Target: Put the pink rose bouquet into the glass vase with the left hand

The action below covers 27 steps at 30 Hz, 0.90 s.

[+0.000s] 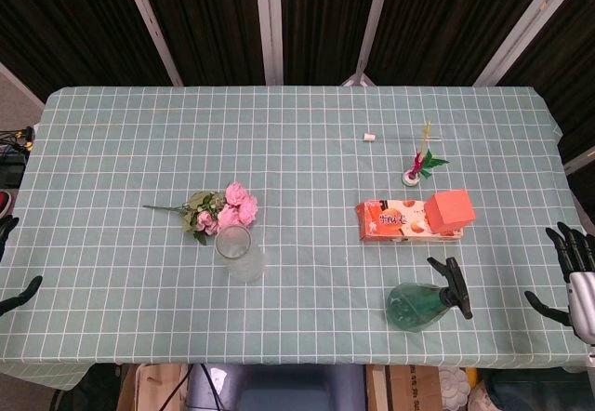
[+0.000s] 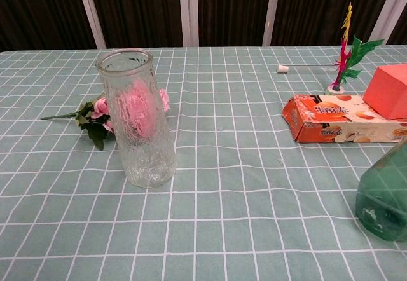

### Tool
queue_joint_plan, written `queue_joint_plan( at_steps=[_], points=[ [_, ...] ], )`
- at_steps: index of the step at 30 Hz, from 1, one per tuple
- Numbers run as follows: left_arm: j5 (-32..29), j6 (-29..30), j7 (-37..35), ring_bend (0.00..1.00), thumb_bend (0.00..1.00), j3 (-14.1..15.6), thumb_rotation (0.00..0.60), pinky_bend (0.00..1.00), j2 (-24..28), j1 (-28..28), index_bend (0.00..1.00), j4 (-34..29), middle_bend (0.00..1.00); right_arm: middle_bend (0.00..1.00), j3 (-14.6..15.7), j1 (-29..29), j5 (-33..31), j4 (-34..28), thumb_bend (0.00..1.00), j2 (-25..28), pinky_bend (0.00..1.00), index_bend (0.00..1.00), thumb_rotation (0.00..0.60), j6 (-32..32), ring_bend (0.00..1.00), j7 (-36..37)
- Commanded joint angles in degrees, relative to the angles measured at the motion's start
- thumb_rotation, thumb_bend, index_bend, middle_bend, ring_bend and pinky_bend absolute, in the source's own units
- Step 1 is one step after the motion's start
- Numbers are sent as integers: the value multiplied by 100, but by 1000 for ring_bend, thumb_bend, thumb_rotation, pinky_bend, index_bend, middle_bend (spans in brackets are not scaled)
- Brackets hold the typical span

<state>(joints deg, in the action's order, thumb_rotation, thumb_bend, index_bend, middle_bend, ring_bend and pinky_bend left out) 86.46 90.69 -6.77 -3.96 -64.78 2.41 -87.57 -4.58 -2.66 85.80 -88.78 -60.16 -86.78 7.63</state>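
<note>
Head view: my left robot hand (image 1: 11,258) waits at the tabletop (image 1: 307,151) edge, fingers apart, empty. Bouquet (image 1: 221,211) lies well inboard of it, touching the vase (image 1: 237,253). I judge it light, soft; take the stem (image 1: 167,208). Vase looks fragile.

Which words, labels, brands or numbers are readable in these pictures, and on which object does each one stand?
Snack box: red characters are printed on its face, too blurred in both views to read.
Pink block, spray bottle, glass vase: no text visible.
</note>
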Motion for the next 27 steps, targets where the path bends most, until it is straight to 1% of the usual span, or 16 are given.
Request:
queue_joint_plan(
  at_steps=[1,11,16,27],
  points=[
    [-1,-20,20,0,330,0,600,0,-11,12,85,0,55,46,3,0,-7,6,209,0,0,57,600,11,24,-5],
    [44,8,49,0,330,26,600,0,-1,-4,85,-24,54,46,11,14,23,-27,209,14,0,57,600,-20,24,-6],
    [-77,-72,42,0,330,-24,600,0,-3,21,84,-3,54,46,2,-13,-32,-18,209,5,0,57,600,57,24,-34],
    [-121,-192,6,0,327,-28,600,0,61,61,63,-66,54,46,90,-14,31,-88,209,78,0,57,600,147,24,-20]
  ],
)
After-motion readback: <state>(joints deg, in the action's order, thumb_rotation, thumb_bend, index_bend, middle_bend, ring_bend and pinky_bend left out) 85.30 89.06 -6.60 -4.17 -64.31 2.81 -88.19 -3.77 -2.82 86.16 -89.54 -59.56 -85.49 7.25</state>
